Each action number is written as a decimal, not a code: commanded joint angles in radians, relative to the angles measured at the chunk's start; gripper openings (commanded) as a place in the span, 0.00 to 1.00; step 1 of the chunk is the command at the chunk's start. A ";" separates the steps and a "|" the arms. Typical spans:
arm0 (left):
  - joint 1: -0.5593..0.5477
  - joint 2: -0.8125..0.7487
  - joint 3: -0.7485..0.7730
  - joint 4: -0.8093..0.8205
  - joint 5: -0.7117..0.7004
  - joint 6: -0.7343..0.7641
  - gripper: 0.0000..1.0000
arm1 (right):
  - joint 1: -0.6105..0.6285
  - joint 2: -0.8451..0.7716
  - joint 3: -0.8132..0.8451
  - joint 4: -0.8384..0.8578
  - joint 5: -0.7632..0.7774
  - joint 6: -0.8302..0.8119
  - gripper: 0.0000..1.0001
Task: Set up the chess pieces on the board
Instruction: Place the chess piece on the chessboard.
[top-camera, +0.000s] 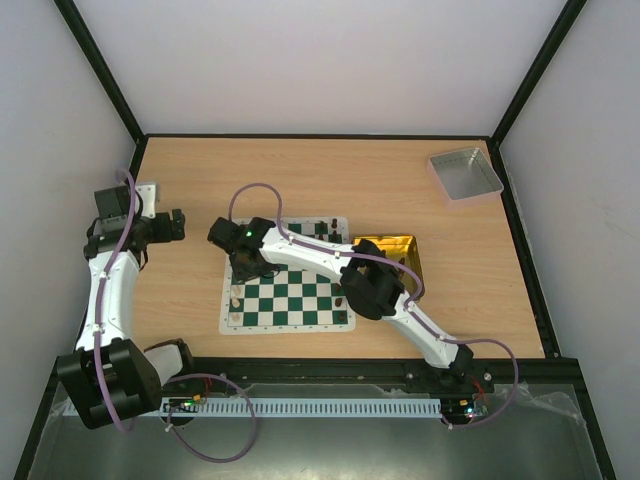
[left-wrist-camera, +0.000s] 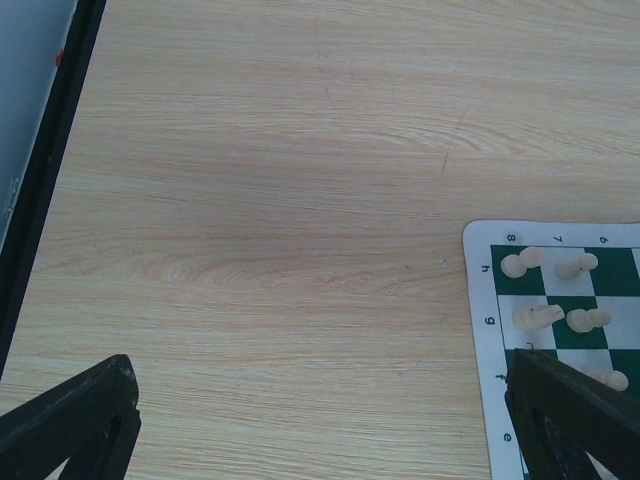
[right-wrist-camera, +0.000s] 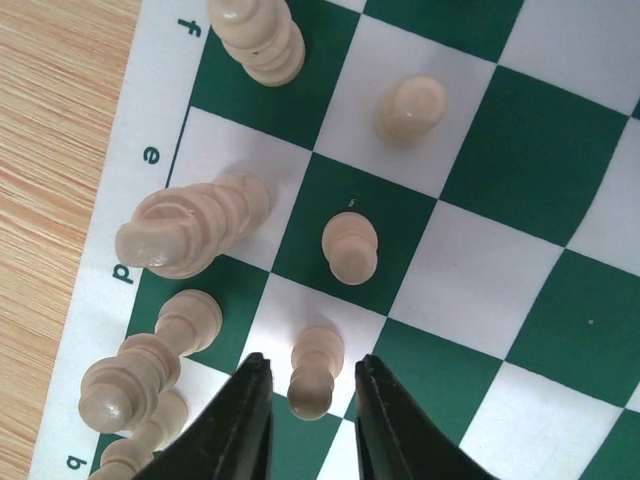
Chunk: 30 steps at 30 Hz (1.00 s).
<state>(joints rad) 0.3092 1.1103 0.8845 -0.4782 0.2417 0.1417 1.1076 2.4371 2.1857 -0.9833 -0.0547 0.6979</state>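
The green and white board (top-camera: 290, 292) lies mid-table. Cream chess pieces (top-camera: 235, 300) stand along its left edge; a few dark pieces (top-camera: 320, 229) stand at its far edge. My right gripper (top-camera: 245, 265) hangs low over the board's left side. In the right wrist view its open jaws (right-wrist-camera: 310, 365) straddle a standing cream pawn (right-wrist-camera: 316, 372), with a gap on each side. Several other cream pieces (right-wrist-camera: 190, 228) stand around it on the board (right-wrist-camera: 520, 150). My left gripper (top-camera: 178, 222) is open and empty over bare table (left-wrist-camera: 320, 365), left of the board (left-wrist-camera: 480, 290).
A gold tray (top-camera: 398, 248) lies just right of the board, partly under the right arm. A grey metal tray (top-camera: 465, 175) sits at the far right corner. A black frame rail (left-wrist-camera: 45, 170) runs along the table's left edge.
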 joint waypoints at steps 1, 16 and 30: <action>0.007 -0.012 -0.011 0.005 0.013 0.001 0.99 | 0.005 0.018 0.025 0.002 -0.001 -0.004 0.25; 0.006 -0.018 -0.017 0.006 0.022 0.002 0.99 | 0.003 -0.137 -0.085 0.010 0.102 0.025 0.31; 0.002 -0.012 -0.014 0.004 0.033 0.004 0.99 | -0.103 -0.684 -0.626 0.077 0.397 0.067 0.26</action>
<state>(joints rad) 0.3088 1.1103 0.8795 -0.4778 0.2619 0.1429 1.0794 1.8824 1.7313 -0.9295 0.2016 0.7307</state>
